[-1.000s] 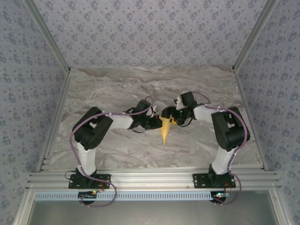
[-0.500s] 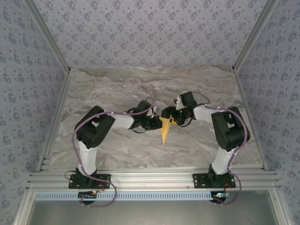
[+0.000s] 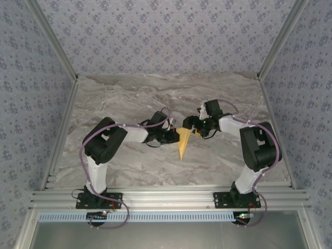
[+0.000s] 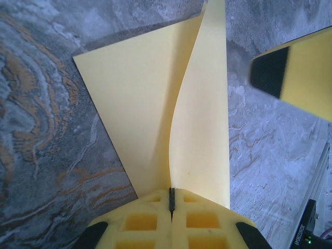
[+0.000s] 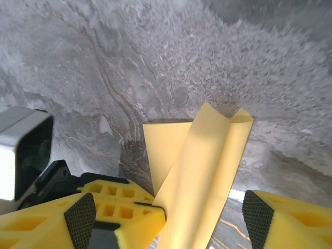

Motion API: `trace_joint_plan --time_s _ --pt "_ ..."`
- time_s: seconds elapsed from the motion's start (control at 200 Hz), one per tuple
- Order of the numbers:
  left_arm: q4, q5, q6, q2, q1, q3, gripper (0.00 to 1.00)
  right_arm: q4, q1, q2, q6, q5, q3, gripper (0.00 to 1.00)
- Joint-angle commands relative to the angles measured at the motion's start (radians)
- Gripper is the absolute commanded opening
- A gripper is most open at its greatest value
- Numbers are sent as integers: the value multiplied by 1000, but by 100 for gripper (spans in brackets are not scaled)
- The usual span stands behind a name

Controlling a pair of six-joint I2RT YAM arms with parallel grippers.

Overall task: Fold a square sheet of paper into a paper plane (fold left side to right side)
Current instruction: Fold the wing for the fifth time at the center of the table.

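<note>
From above I see the paper [image 3: 182,145] as a narrow pointed wedge in the middle of the counter [image 3: 129,98], with the left claw [image 3: 174,136] and the right claw [image 3: 193,125] at its wide end. In the left wrist view the left claw [image 4: 171,199] is pinched together on a raised edge of the paper [image 4: 145,104], so I judge the left-to-right fold is in hand. In the right wrist view the right claw [image 5: 168,220] stands apart and holds nothing, and next I think the raised side must be carried over and pressed flat.

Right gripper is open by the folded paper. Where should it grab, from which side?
Probably the lifted flap of the folded paper, on its free edge, coming from the robot's right. That flap curls up off the table, so a finger fits beneath; the rest lies flat, and the left gripper is shut on the other side.
</note>
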State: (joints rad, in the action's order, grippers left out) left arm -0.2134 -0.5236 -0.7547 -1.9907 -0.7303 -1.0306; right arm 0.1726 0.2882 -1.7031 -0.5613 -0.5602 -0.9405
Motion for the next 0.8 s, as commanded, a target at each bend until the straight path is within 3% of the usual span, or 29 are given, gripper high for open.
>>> trace_joint_plan --time_s 0.0,0.12,0.165,0.255,0.794 --pt "31 40 -2 -44 3 25 0 23 -1 60 16 -6 16 70" --pt "30 41 -2 -46 3 23 0 -14 17 60 -9 -57 32 40" --pt "30 42 -2 -47 3 23 0 -11 25 53 -9 -58 27 34" --pt "33 46 -3 -48 2 22 0 -3 43 30 -5 -45 16 14" --pt "72 77 -1 -49 3 15 0 17 76 -77 18 17 15 5"
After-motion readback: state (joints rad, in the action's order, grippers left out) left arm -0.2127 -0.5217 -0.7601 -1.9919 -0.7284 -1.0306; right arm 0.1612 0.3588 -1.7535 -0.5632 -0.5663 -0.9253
